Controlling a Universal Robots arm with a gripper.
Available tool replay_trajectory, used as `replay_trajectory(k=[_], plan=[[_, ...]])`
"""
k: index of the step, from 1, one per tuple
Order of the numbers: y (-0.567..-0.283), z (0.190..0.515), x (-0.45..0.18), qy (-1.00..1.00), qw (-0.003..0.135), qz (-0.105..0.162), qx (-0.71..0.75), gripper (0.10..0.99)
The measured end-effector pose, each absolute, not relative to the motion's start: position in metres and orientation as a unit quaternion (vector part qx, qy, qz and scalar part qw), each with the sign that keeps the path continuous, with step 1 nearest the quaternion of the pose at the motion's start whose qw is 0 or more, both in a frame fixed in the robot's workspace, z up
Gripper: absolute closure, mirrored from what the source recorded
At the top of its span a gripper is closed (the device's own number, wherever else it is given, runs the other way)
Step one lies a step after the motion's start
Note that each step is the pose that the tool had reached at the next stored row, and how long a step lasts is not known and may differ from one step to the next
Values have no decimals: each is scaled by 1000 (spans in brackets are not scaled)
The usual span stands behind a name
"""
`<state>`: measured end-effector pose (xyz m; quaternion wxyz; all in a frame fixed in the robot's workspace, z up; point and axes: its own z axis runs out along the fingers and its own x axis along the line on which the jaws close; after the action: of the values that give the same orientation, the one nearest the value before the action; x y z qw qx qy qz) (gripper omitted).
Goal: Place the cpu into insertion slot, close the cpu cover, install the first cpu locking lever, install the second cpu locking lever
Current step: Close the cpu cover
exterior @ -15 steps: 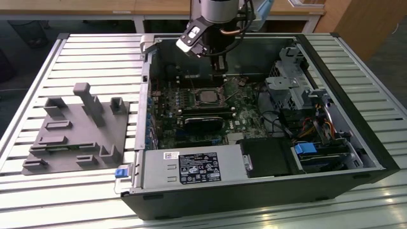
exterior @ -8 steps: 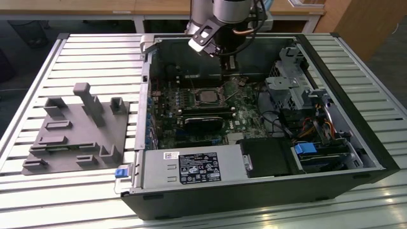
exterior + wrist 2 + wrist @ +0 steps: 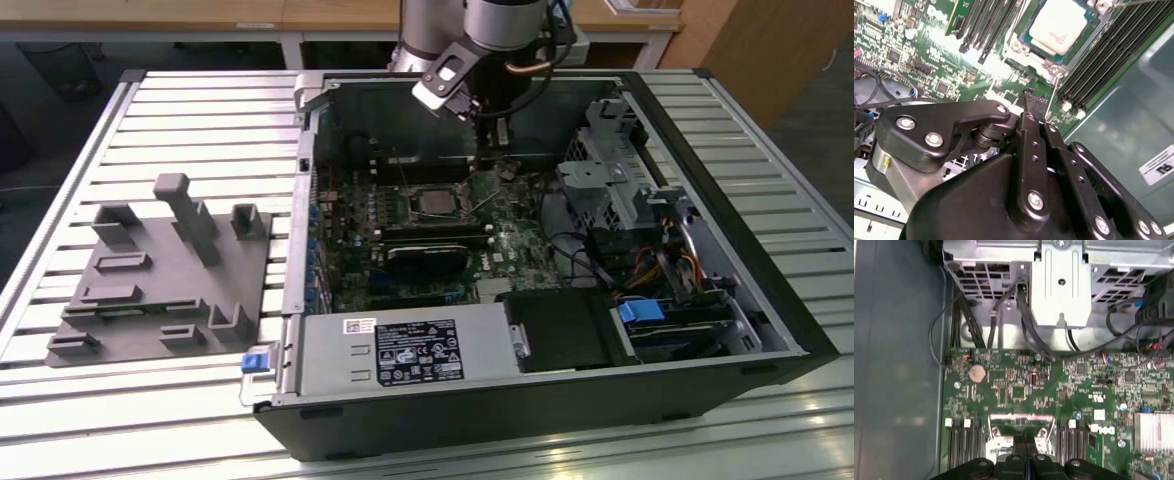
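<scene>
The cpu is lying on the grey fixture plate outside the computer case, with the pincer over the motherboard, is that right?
Not quite. The second wrist view shows the cpu seated in the insertion slot on the motherboard, not on the grey fixture plate. The pincer is over the motherboard, as you said.

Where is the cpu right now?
In the second wrist view the cpu sits in the insertion slot on the green board, between two banks of black memory slots, ahead of the end effector.
</scene>
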<state>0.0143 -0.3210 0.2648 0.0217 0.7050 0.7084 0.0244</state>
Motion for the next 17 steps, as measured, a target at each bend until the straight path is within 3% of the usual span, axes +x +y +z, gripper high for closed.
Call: replay_trajectory(k=[17], plan=[[-317, 260, 44, 709, 19, 21, 705, 965]])
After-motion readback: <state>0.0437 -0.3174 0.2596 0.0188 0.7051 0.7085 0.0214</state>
